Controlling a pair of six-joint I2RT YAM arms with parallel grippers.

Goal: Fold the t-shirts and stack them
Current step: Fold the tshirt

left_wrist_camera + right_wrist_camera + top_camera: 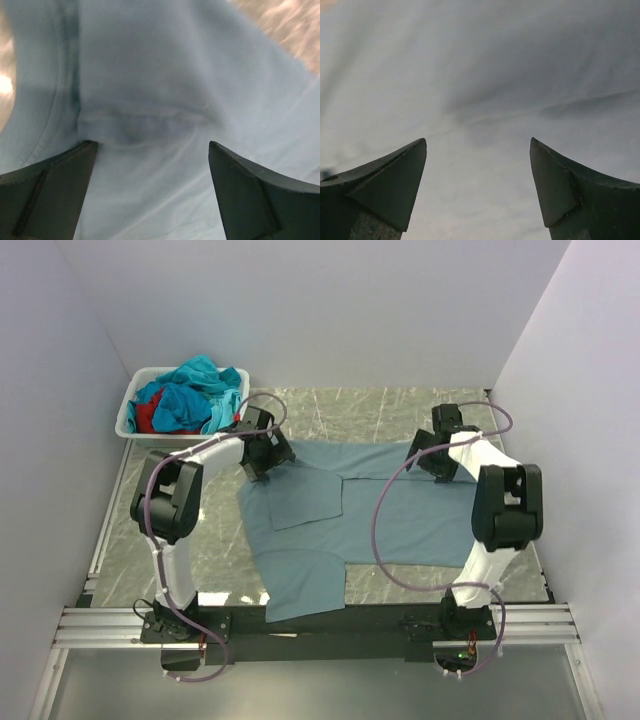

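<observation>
Grey-blue t-shirt (420,515) laid out flat on the marbled surface (380,415), with one squarish flap folded over onto the body near the left end and another part reaching toward the arm bases.

Left gripper (262,455) at the far-left corner of the grey-blue t-shirt, fingers (55,195) spread wide apart, nothing pinched. Only cloth below them in the wrist view, crossed by a stitched seam and a soft crease.

Right gripper (437,455) at the far-right edge of the grey-blue t-shirt, likewise spread wide, fingertips low over smooth, faintly rippled cloth. Contact with the cloth not discernible.

White basket (128,412) beyond the far-left corner of the grey-blue t-shirt, just past the left gripper, heaped with crumpled teal, blue and red t-shirts (192,395).
</observation>
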